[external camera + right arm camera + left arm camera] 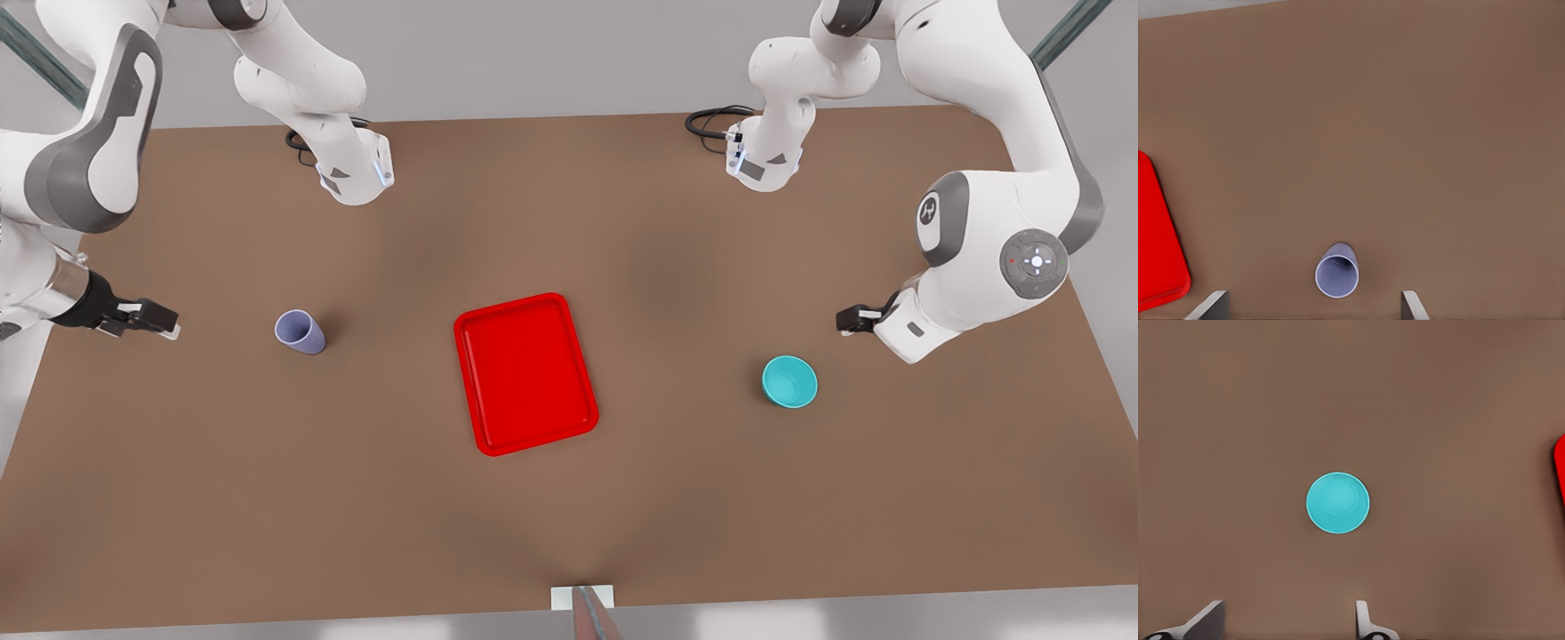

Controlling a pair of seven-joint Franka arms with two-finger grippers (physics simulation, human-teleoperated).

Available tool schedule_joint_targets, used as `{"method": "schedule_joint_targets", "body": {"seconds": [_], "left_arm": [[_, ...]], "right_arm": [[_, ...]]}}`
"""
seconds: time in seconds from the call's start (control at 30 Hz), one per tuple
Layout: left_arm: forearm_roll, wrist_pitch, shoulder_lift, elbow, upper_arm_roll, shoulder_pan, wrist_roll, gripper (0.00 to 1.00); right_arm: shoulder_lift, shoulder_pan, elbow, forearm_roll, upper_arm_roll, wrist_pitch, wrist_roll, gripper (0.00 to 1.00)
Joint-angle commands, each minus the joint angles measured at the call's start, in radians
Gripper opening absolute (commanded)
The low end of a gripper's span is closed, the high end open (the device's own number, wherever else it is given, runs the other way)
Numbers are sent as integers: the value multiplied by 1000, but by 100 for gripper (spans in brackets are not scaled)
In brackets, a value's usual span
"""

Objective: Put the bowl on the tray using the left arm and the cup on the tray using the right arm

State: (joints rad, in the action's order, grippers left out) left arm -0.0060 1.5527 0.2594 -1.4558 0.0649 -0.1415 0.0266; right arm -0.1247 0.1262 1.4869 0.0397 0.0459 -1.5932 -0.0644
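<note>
The bowl [789, 381] and the cup [300, 332] are sitting upright on the tabletop [356, 498] on opposite sides of the tray [524, 373] — the left claw [850, 320] hovering released near the bowl, the right claw [151, 320] released near the cup.

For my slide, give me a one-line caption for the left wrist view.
Left gripper, fingers open, hovers above the teal bowl on the brown table, the red tray off to one side.

One bowl [789, 381], one cup [300, 332], one tray [524, 373]
</note>
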Motion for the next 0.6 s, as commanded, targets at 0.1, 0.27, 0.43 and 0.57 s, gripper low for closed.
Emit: {"method": "schedule_joint_targets", "body": {"seconds": [0.1,0.27,0.43,0.57], "left_arm": [[-6,27,104,-67,0,2,-1,100],[-115,366,279,-227,-17,108,179,100],[-115,411,353,-238,-17,123,226,100],[-118,475,399,-238,-19,123,245,100]], "right_arm": [[-3,3,3,0,0,-13,0,100],[0,6,3,0,0,-10,-2,100],[-1,4,4,0,0,-11,-2,100],[-3,6,6,0,0,-11,-2,100]]}}
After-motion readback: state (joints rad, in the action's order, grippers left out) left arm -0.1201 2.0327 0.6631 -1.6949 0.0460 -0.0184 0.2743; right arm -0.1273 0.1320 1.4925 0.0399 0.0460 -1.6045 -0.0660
